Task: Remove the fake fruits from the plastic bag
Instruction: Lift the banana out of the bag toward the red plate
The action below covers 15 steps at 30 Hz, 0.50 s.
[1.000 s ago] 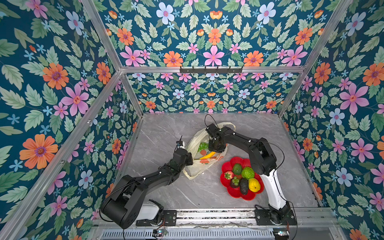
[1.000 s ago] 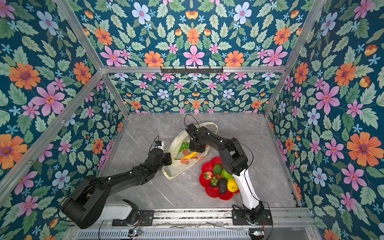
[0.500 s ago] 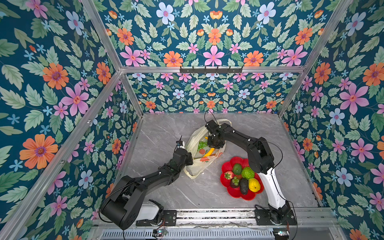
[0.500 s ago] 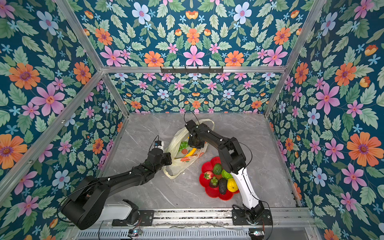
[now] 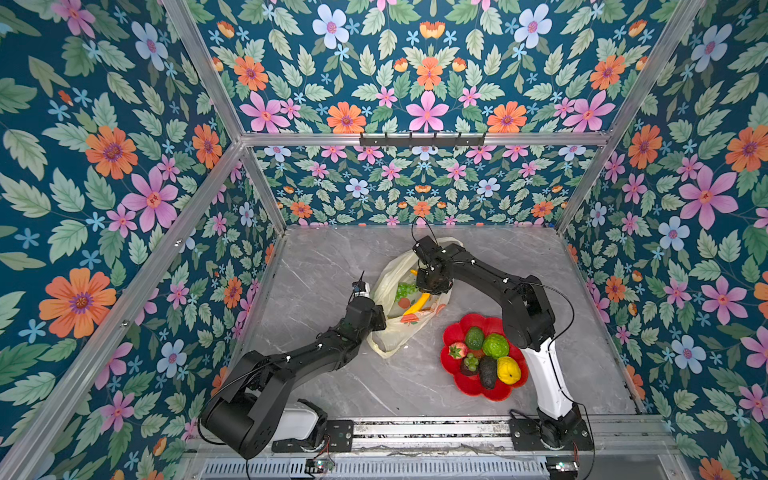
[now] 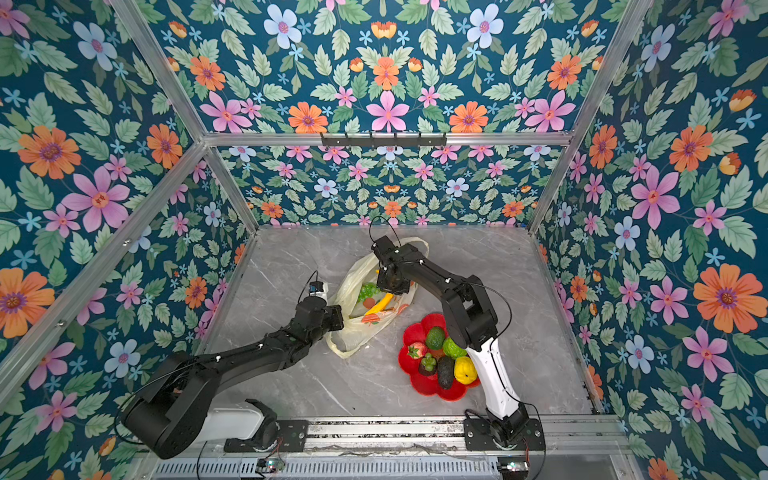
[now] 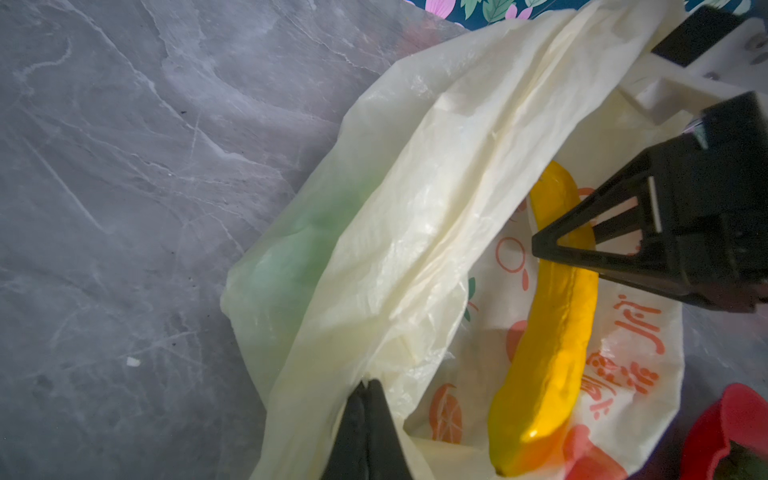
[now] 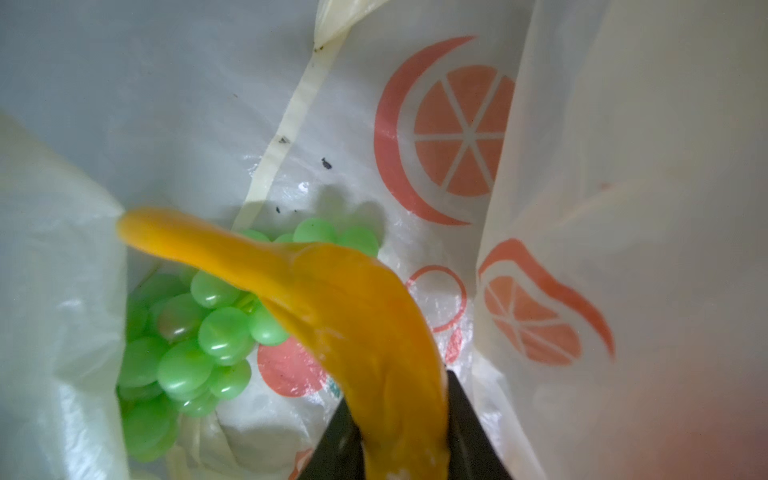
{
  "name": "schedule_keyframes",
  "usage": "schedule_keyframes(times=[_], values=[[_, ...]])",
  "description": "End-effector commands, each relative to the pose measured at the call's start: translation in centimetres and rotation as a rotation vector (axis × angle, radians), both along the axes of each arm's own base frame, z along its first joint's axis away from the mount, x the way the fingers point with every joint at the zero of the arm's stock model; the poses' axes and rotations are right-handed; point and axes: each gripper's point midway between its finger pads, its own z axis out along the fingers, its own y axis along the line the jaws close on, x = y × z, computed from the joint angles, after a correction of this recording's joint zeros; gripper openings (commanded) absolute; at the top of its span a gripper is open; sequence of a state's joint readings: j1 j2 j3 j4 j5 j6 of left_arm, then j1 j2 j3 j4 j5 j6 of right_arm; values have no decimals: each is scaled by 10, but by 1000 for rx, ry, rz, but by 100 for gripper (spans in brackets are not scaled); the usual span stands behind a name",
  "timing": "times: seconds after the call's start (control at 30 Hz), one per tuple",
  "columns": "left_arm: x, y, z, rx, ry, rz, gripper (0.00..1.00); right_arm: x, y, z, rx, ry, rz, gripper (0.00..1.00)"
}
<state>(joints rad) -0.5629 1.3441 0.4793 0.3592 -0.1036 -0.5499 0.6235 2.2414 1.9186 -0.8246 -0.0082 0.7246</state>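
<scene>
Your right tool (image 8: 398, 388) is clamped on the banana (image 7: 552, 316), which is inside the plastic bag (image 7: 415, 208) near the grape bunch (image 8: 187, 332). Your left tool (image 7: 366, 386) is pinched together on the bag's rim, holding the mouth open on the table (image 5: 332, 266). Draw the banana out lengthwise through the opening so the thin film does not drag up with it. Then carry it to the red plate (image 5: 451, 332).

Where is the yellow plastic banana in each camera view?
In a top view: yellow plastic banana inside the pale-yellow plastic bag, picture centre.
In a top view: banana, same place.
Left wrist: banana inside the bag.
Right wrist: banana in the right gripper.
Shared landmark: the bag.
</scene>
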Motion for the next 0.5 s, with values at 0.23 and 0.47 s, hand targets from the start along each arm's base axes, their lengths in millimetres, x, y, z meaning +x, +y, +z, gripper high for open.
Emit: schedule_keyframes(times=[0.23,0.47], values=[[1,-3,3,-4,-7,-18,0,-1,-2,20,10,-30,24,27],[1,0,4,-3,-16,-4,0,-11,3,33,67,-15,48,26]])
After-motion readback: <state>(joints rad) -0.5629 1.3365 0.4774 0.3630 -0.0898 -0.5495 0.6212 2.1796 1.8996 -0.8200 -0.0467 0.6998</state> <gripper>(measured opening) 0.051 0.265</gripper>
